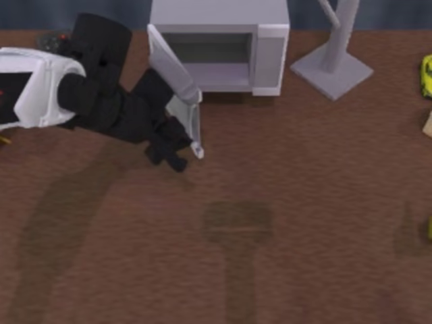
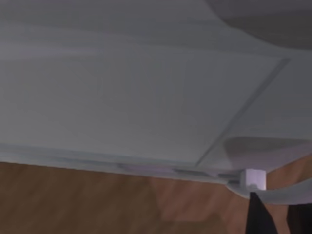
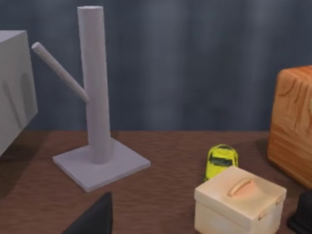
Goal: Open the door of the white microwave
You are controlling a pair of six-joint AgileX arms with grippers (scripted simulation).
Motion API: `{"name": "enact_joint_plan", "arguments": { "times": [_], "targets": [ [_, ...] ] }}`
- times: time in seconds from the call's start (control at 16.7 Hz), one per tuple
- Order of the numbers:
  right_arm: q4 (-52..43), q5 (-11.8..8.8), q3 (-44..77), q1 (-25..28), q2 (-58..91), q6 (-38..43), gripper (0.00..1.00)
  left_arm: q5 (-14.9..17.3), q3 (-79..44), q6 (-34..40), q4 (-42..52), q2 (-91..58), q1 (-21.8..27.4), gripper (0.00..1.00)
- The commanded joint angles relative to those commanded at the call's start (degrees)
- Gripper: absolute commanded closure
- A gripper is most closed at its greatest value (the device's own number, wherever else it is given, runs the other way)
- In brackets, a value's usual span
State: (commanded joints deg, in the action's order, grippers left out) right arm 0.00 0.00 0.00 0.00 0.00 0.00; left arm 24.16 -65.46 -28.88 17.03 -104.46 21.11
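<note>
Microwave (image 1: 219, 40) white-grey; door (image 1: 177, 74) white w/ grey window; stand (image 3: 97, 122) grey; toy car (image 3: 222, 161) yellow; box (image 3: 239, 202) cream; desk (image 1: 304, 202) brown woodgrain.

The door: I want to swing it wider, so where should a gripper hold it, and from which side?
Grip the door at its free edge, where the small handle projects, coming from the table's left, slightly from the back, like the left gripper; that edge is farthest from the hinge.

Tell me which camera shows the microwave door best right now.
The top view: it shows the door swung out from the white microwave, with the left gripper at its free edge. The left wrist view shows only its panel close up; the right wrist view misses it.
</note>
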Motion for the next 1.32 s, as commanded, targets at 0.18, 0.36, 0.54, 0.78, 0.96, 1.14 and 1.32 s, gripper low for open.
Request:
{"name": "enact_joint_plan", "arguments": {
  "times": [0.18,0.36,0.54,0.78,0.96,1.14,1.32],
  "targets": [
    [0.00,0.00,0.00,0.00,0.00,0.00,0.00,0.00,0.00,0.00,0.00,0.00,0.00,1.00],
    [0.00,0.00,0.00,0.00,0.00,0.00,0.00,0.00,0.00,0.00,0.00,0.00,0.00,1.00],
    [0.00,0.00,0.00,0.00,0.00,0.00,0.00,0.33,0.30,0.21,0.06,0.03,0.34,1.00],
    [0.00,0.00,0.00,0.00,0.00,0.00,0.00,1.20,0.04,-1.64,0.97,-0.10,-0.44,1.00],
    [0.00,0.00,0.00,0.00,0.00,0.00,0.00,2.21,-0.40,-3.60,1.72,0.04,-1.31,1.00],
    [0.00,0.00,0.00,0.00,0.00,0.00,0.00,2.67,-0.43,-4.52,2.30,-0.09,-1.77,1.00],
    [0.00,0.00,0.00,0.00,0.00,0.00,0.00,2.67,-0.43,-4.52,2.30,-0.09,-1.77,1.00]
  ]
}}
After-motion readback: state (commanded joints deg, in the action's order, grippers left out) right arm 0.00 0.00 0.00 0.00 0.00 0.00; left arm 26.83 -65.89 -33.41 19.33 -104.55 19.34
